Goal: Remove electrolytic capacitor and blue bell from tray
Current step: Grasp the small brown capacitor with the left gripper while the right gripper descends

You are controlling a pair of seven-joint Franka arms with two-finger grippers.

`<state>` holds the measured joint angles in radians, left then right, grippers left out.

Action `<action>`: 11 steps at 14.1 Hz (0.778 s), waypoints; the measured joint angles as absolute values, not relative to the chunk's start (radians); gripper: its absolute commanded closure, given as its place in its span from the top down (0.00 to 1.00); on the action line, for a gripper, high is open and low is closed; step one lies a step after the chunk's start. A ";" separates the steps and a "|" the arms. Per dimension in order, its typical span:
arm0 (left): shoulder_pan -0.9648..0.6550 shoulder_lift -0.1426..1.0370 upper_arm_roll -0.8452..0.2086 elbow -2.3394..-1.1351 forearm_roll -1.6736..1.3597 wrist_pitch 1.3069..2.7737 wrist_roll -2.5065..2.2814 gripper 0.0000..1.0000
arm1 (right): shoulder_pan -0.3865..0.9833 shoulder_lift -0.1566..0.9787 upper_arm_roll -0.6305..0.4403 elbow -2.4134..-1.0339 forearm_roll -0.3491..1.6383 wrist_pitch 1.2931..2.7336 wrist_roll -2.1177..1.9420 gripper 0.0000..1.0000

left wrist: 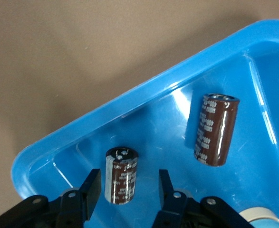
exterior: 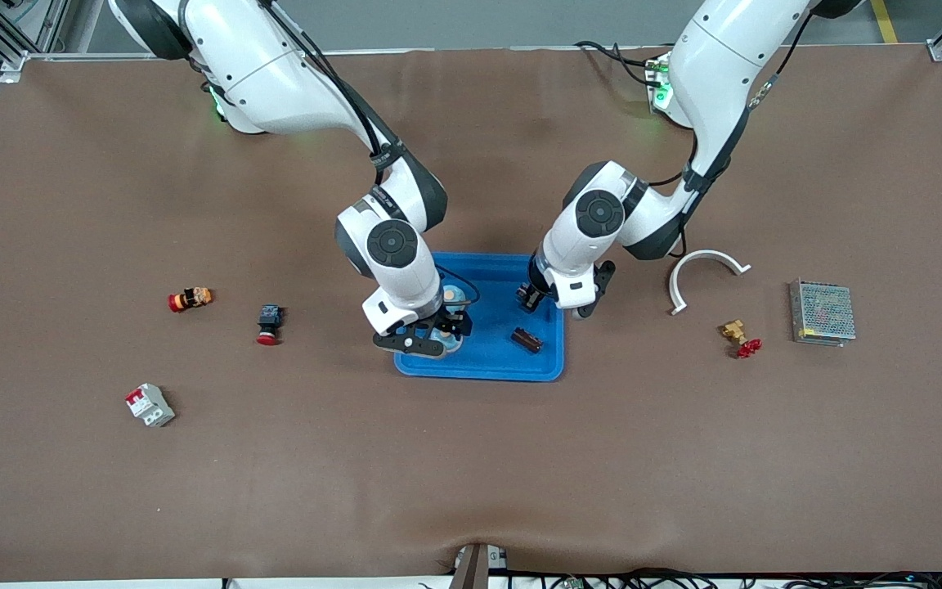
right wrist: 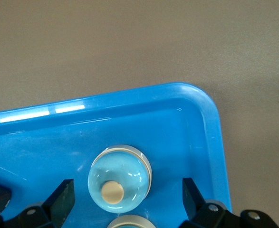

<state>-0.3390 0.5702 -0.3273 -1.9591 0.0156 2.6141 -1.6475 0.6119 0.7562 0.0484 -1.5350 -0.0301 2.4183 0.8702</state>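
A blue tray [exterior: 487, 364] lies mid-table. My left gripper [exterior: 561, 304] is low over its end toward the left arm's base. In the left wrist view it [left wrist: 129, 176] is open, its fingers on either side of a brown capacitor [left wrist: 121, 175] without touching it. A second brown capacitor [left wrist: 215, 129] lies beside it and also shows in the front view [exterior: 527, 339]. My right gripper [exterior: 438, 334] is low over the tray's other end. In the right wrist view it [right wrist: 127, 187] is open around a light blue bell [right wrist: 120, 180]. A second bell [right wrist: 129, 222] shows partly beside it.
Toward the right arm's end lie an orange-red button [exterior: 190, 298], a black-red button [exterior: 269, 323] and a white-red breaker [exterior: 150, 405]. Toward the left arm's end lie a white curved piece [exterior: 704, 274], a brass fitting [exterior: 739, 337] and a metal mesh box [exterior: 822, 312].
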 measured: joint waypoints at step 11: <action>-0.340 0.613 -0.326 -1.939 0.058 2.618 -1.648 0.00 | 0.621 0.796 0.047 -1.501 -0.054 2.420 0.870 1.00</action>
